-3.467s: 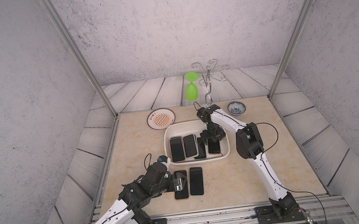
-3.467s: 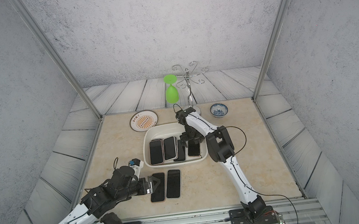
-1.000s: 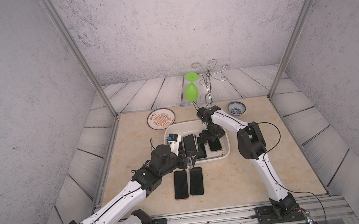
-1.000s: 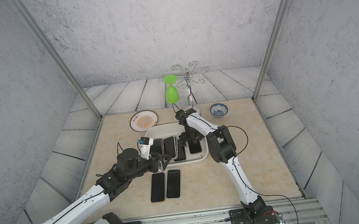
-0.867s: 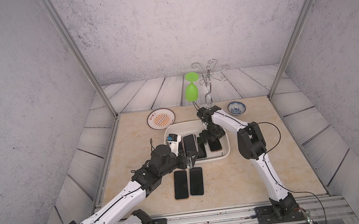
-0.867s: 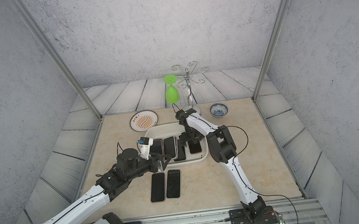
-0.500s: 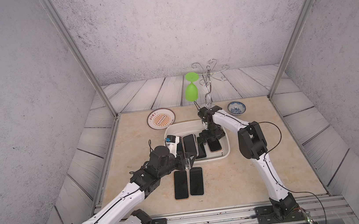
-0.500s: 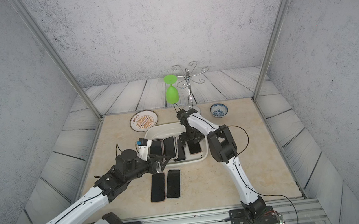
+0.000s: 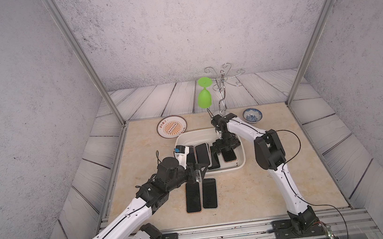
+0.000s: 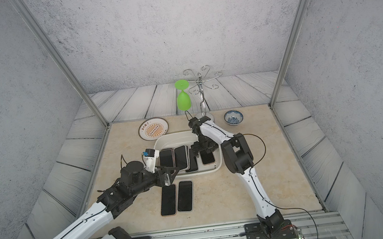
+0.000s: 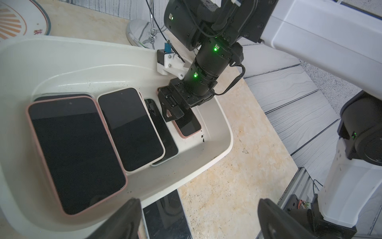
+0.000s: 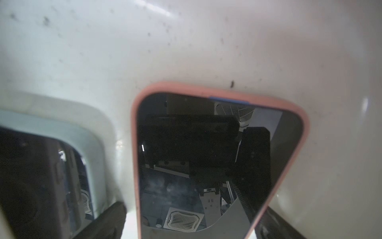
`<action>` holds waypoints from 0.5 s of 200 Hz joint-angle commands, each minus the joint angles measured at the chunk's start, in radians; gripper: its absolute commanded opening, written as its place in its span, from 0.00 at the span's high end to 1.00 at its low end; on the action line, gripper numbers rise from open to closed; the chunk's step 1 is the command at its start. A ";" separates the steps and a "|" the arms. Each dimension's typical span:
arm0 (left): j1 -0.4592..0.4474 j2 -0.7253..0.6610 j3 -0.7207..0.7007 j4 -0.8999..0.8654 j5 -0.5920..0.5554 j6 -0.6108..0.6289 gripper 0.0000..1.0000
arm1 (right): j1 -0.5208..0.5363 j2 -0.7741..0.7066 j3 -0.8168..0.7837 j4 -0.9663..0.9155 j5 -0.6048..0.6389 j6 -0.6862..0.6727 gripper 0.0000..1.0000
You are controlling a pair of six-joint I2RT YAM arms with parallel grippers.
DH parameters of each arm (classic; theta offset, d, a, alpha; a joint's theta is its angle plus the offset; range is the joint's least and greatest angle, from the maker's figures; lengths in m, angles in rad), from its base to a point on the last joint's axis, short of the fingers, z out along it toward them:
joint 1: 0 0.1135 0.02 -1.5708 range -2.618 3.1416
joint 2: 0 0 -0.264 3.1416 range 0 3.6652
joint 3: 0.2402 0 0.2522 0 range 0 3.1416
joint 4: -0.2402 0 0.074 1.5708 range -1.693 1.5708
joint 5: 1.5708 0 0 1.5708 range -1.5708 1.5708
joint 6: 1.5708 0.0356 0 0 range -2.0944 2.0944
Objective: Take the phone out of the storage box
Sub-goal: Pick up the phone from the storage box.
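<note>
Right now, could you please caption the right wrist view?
Open fingers straddle a pink-cased phone in the white plastic storage box.

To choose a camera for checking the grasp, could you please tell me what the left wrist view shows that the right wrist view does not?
Only the left wrist view shows the storage box rim, the cream-cased phone and the pink-cased phone beside it, the right gripper from outside, and the orange-patterned plate. Only the right wrist view shows the blue strip on the right-end phone, under that gripper. Both show that phone and its pale-blue-cased neighbour.
</note>
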 commanded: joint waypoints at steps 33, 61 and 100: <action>0.005 -0.025 -0.008 -0.023 -0.022 -0.003 0.06 | -0.032 0.146 -0.070 -0.134 0.037 -0.021 0.11; 0.005 -0.030 0.001 -0.036 -0.028 0.000 0.06 | -0.045 0.173 -0.020 -0.166 0.012 -0.039 0.14; 0.005 -0.029 0.000 -0.038 -0.033 0.000 0.06 | -0.045 0.215 0.049 -0.213 0.020 -0.062 0.28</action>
